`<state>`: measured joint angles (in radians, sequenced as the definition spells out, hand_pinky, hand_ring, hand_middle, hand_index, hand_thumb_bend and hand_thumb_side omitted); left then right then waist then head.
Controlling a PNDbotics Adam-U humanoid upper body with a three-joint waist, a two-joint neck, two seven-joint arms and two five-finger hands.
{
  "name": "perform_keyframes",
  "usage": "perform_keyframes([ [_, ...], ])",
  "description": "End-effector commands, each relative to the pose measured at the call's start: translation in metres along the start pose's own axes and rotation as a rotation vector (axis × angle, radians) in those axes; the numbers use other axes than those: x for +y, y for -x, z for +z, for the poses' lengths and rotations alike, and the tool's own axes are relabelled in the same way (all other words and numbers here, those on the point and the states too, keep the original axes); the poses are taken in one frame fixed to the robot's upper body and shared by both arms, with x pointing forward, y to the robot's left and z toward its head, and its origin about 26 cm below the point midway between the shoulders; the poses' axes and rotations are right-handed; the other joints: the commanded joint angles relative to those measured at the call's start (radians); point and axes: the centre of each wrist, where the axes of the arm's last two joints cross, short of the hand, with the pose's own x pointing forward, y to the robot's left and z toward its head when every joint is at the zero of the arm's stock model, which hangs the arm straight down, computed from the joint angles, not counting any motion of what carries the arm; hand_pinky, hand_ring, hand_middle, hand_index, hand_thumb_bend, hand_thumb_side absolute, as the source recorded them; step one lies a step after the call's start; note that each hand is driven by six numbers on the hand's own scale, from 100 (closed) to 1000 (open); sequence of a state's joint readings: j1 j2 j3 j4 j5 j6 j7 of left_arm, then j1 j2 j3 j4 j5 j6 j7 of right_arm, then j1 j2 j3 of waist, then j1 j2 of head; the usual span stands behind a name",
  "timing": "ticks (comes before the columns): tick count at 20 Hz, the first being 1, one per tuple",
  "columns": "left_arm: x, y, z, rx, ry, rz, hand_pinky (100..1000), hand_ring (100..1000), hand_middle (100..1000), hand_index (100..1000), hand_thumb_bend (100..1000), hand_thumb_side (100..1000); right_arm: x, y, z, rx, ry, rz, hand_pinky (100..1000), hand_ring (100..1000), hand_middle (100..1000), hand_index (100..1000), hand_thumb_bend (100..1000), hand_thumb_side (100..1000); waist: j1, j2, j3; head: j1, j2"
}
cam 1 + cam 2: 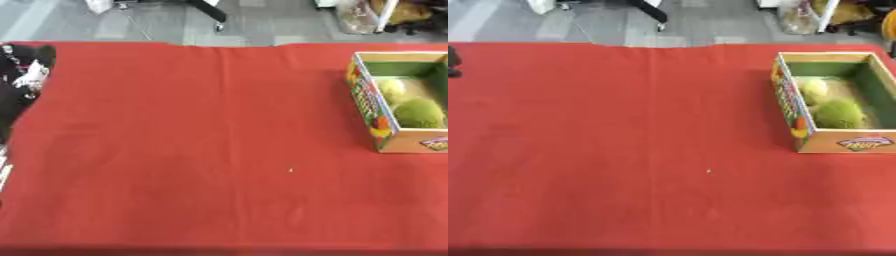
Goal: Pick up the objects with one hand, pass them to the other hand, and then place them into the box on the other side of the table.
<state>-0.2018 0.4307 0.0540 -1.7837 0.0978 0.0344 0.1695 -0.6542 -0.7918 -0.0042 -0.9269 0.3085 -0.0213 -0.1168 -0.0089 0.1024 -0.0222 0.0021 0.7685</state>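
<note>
Open cardboard box point(833, 145) upper right on red surface point(623, 150), fuzzy green ball point(838, 114) and paler yellow-green one point(813, 90) inside; left hand point(26, 75) at upper-left edge, finger position unclear

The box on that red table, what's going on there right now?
A yellow fruit is being handled at this moment. The box sits at the right side of the red table with two green, fuzzy-looking round things inside it. No loose objects lie on the cloth apart from a tiny pale speck. The left hand shows at the left edge, but its finger position cannot be made out. The right hand is out of view.
</note>
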Motion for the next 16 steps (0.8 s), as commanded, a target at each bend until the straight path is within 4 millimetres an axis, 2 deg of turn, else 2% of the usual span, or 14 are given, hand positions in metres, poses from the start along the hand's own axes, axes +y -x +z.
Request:
perform_keyframes([
  [1, 0.003, -0.002, -0.002, -0.02, -0.033, 0.013, 678, 674, 579, 567, 435, 526, -0.025, 0.013, -0.002, 0.002, -0.032, 0.193, 732, 715, 569, 607, 100, 100, -0.017, -0.011, 0.001, -0.02, 0.001],
  [3, 0.001, 0.001, -0.001, -0.017, -0.04, 0.025, 678, 673, 579, 568, 434, 529, -0.025, 0.02, 0.001, 0.013, -0.076, 0.225, 742, 737, 593, 704, 133, 264, -0.019, -0.012, 0.003, -0.029, 0.001],
  [5, -0.001, 0.004, 0.001, -0.011, -0.049, 0.036, 679, 673, 580, 568, 433, 531, -0.025, 0.025, 0.005, 0.019, -0.114, 0.219, 751, 755, 618, 774, 258, 449, -0.021, -0.014, 0.007, -0.032, 0.001],
  [6, -0.001, 0.005, 0.002, -0.009, -0.052, 0.038, 679, 674, 580, 569, 432, 532, -0.026, 0.027, 0.006, 0.016, -0.129, 0.214, 756, 761, 626, 808, 312, 514, -0.023, -0.014, 0.006, -0.032, 0.001],
  [7, -0.002, 0.006, 0.003, -0.007, -0.054, 0.039, 679, 674, 580, 569, 432, 532, -0.027, 0.028, 0.007, 0.013, -0.139, 0.21, 757, 762, 627, 816, 322, 523, -0.025, -0.013, 0.006, -0.034, 0.001],
  [8, -0.002, 0.007, 0.003, -0.005, -0.054, 0.041, 679, 674, 581, 569, 432, 534, -0.029, 0.029, 0.009, 0.008, -0.143, 0.208, 759, 764, 630, 851, 382, 574, -0.025, -0.013, 0.005, -0.032, 0.001],
  [10, -0.003, 0.008, 0.004, -0.005, -0.052, 0.045, 680, 675, 582, 570, 423, 539, -0.033, 0.03, 0.011, -0.001, -0.136, 0.205, 758, 762, 627, 870, 429, 598, -0.027, -0.014, 0.005, -0.026, 0.001],
  [16, -0.005, 0.01, 0.005, -0.003, -0.052, 0.049, 682, 678, 584, 572, 410, 549, -0.04, 0.03, 0.016, -0.031, -0.09, 0.201, 754, 757, 619, 898, 518, 598, -0.029, -0.014, 0.005, -0.017, 0.001],
])
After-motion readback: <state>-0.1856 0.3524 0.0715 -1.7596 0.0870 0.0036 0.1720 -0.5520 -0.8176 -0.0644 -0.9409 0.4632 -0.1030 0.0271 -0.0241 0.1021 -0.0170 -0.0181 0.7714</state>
